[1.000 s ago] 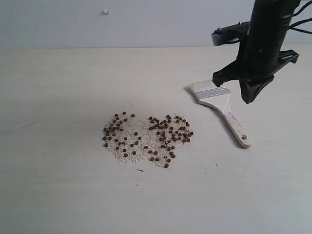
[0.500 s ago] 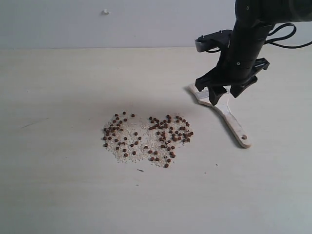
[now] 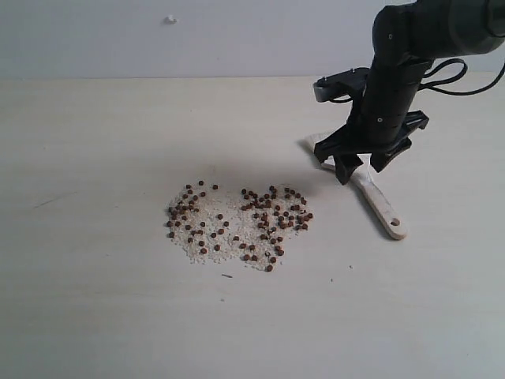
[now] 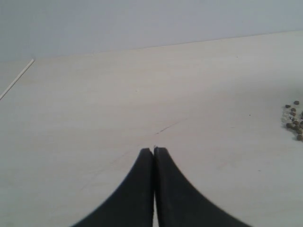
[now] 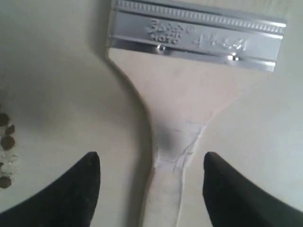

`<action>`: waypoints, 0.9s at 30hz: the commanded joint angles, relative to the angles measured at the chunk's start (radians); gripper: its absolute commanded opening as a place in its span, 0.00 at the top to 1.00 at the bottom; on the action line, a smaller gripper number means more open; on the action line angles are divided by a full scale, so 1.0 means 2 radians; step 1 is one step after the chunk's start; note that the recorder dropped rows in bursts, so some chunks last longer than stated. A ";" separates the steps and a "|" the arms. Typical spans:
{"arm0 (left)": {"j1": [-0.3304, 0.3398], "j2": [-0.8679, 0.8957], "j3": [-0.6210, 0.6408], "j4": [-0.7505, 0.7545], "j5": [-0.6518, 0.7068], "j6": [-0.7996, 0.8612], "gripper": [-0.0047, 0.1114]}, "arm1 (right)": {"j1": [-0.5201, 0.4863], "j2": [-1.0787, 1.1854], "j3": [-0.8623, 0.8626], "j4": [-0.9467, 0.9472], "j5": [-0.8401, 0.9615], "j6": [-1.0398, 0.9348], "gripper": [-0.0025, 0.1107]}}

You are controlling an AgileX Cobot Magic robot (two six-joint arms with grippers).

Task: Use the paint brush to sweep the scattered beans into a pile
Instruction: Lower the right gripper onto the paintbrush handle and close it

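The beans [image 3: 237, 225] lie spread in a flat, loose patch mixed with whitish grains at the middle of the table, not heaped. To their right the paint brush [image 3: 381, 209] lies flat, its handle pointing toward the front right. My right gripper [image 3: 360, 170] is low over it and open, one finger on each side of the handle's neck [image 5: 175, 142], just behind the silver ferrule [image 5: 196, 40], not touching it. A few beans [image 5: 5, 142] show at that view's edge. My left gripper [image 4: 154, 150] is shut on nothing over bare table, beans [image 4: 294, 120] off to its side; it is out of the exterior view.
The pale table [image 3: 102, 316] runs back to a grey wall with a small white speck [image 3: 170, 19]. A thin dark mark [image 3: 47, 201] lies on the table at left. A black cable [image 3: 465, 79] loops behind the right arm.
The right arm has swung left and dropped from above the brush until its open fingers straddle the handle's neck. Brush and beans have not moved.
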 commanded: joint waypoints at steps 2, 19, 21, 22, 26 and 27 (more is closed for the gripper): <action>-0.012 -0.003 0.000 0.000 -0.003 -0.004 0.96 | -0.012 0.000 0.004 0.000 -0.001 -0.003 0.45; -0.012 -0.003 0.000 0.000 -0.003 -0.004 0.96 | -0.012 0.000 0.063 0.013 -0.079 -0.012 0.45; -0.012 -0.003 0.000 0.000 -0.003 -0.004 0.96 | -0.012 0.000 0.063 0.013 -0.078 -0.012 0.45; -0.012 -0.003 0.000 0.000 -0.003 -0.004 0.96 | -0.012 0.000 0.062 0.013 -0.078 -0.012 0.45; -0.012 -0.003 0.000 0.000 -0.003 -0.004 0.96 | -0.012 0.001 0.051 0.013 -0.050 -0.012 0.45; -0.012 -0.003 0.000 0.000 -0.003 -0.004 0.96 | -0.012 0.002 0.044 0.013 -0.037 -0.012 0.45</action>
